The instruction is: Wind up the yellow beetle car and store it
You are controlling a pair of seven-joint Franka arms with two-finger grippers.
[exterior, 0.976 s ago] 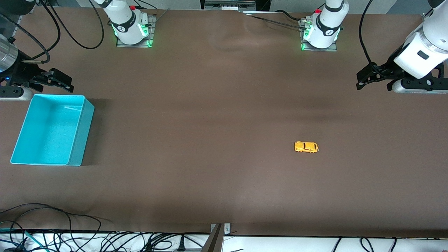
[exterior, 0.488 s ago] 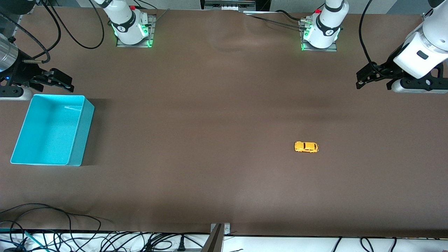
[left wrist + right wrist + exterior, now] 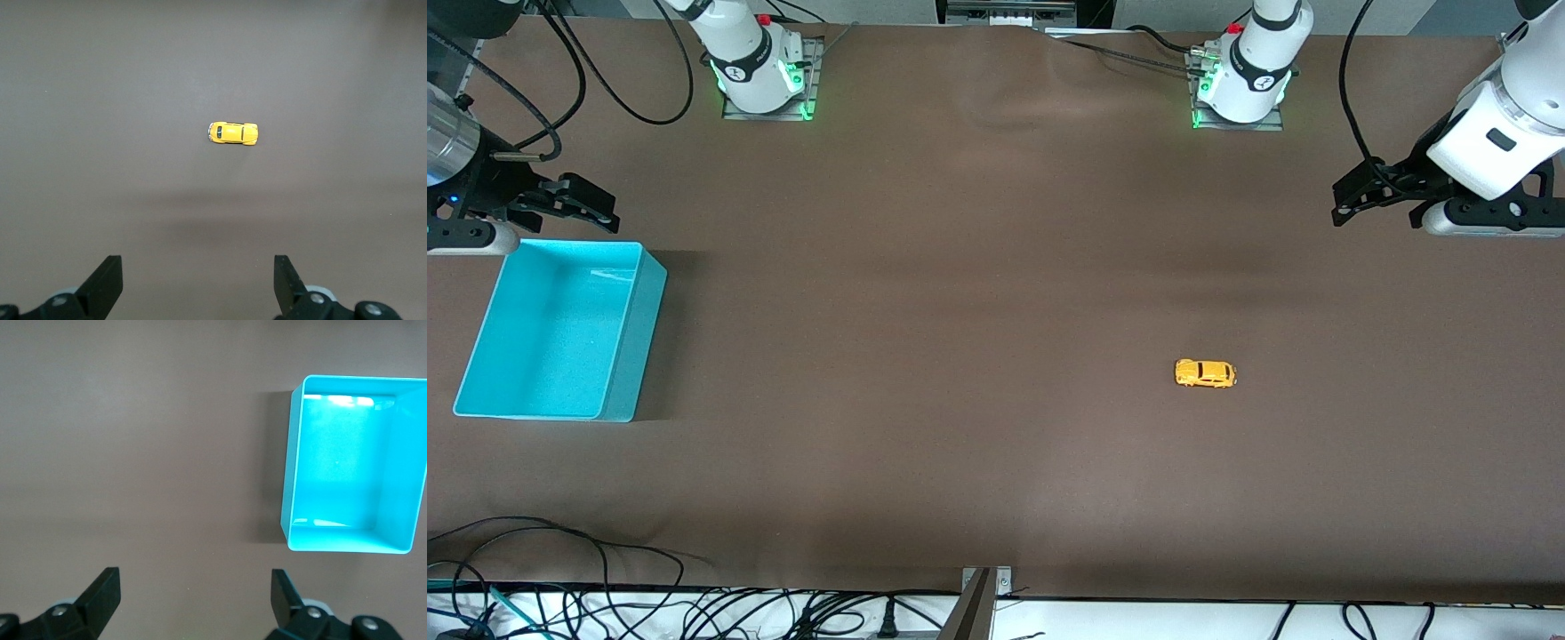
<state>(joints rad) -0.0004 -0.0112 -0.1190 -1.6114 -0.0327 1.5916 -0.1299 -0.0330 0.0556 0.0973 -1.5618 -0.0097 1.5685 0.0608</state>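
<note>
The left claw [image 3: 1352, 206] hangs with its fingers spread wide over the counter [image 3: 978, 293] at the left arm's end, and it holds nothing. From it, the yellow beetle car [image 3: 1206, 373] lies nearer to the front camera and toward the middle of the counter, standing on its wheels. Its long axis runs along the counter's length. The right claw [image 3: 596, 209], also spread and empty, waits over the counter just beside the turquoise bin [image 3: 627, 356], well apart from the car. So I judge the left arm is the nearer one. Count: one car, one bin, two claws.
</note>
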